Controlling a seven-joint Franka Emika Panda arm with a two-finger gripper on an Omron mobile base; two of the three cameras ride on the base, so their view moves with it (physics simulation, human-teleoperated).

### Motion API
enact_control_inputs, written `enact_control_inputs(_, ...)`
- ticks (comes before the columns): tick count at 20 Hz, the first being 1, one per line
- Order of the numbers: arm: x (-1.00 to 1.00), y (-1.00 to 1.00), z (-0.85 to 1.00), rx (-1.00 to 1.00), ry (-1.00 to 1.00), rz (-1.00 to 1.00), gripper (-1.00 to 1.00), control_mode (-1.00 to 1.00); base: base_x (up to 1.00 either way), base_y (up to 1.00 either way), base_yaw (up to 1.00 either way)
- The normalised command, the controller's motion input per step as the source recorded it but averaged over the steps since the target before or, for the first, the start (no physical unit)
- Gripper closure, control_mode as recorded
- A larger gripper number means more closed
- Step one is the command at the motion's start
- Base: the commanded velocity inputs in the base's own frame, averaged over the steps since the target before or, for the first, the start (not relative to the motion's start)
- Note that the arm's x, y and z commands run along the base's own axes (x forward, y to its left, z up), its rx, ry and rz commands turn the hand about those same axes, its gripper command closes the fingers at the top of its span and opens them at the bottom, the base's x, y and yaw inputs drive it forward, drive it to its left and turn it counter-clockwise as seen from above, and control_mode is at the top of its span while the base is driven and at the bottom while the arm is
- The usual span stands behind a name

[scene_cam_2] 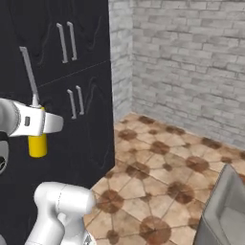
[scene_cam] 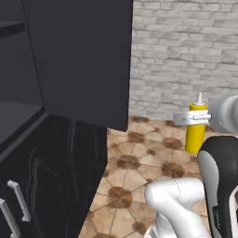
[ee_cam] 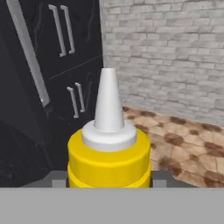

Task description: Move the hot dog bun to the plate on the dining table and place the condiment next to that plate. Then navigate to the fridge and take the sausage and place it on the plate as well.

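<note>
Left base view: arm's white elbow link and dark forearm sit closest, bottom right. Beyond them the gripper [scene_cam: 191, 118] is clamped partway closed across the condiment [scene_cam: 195, 130], yellow body hanging upright below the fingers, white nozzle poking above. Bottle is carried in the air over the tiled floor [scene_cam: 135, 162], not resting on anything. Black cabinets [scene_cam: 69, 60] fill the left, brick wall [scene_cam: 186, 51] behind.

Right base view: white arm link lowest, then the wrist with the bottle's yellow bottom below it, in front of the cabinet doors. A grey chair [scene_cam_2: 222, 210] sits at lower right, well apart from the arm.

Hand view: bottle cap and nozzle dead centre between the finger tips, grip looks square.

Progress, my read: condiment picked and in transit; placing it beside the plate is left, then the fridge run for the sausage. Bun status can't be told from here. Cabinets are close on the arm's left, so watch the swing.
</note>
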Motion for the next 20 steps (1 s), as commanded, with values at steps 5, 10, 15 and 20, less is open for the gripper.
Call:
enact_control_inputs(5,0.0,0.0,0.0,0.0,0.0,0.0,1.0,1.0,0.71,-0.05,-0.41)
enact_control_inputs(10,0.0,0.0,0.0,0.0,0.0,0.0,1.0,1.0,0.83,0.0,-0.44)
enact_control_inputs(15,0.0,0.0,0.0,0.0,0.0,0.0,1.0,1.0,0.8,0.0,-0.59)
enact_control_inputs(20,0.0,0.0,0.0,0.0,0.0,0.0,1.0,1.0,0.55,0.43,-0.72)
